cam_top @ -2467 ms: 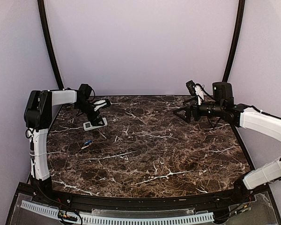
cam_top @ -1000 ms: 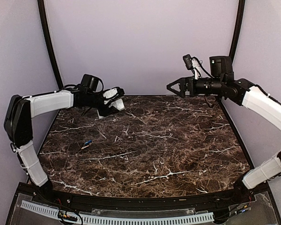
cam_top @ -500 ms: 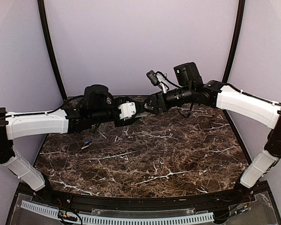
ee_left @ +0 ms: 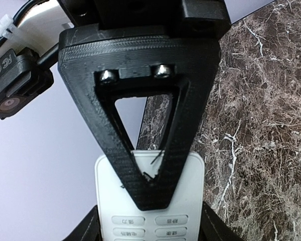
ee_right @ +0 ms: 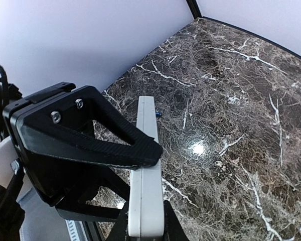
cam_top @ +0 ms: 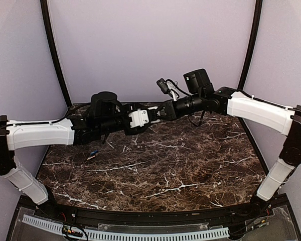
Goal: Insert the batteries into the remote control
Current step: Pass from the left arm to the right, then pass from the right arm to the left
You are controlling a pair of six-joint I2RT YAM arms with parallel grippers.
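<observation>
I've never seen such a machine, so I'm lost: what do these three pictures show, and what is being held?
Two robot arms stand at the near edge of a marble table. The wide picture looks down from above and behind them; the other two come from a camera on each wrist, so the black triangles are fingers seen close. The left gripper and the right gripper together hold a white remote control in the air. The small blue batteries lie on the table near the left arm.
</observation>
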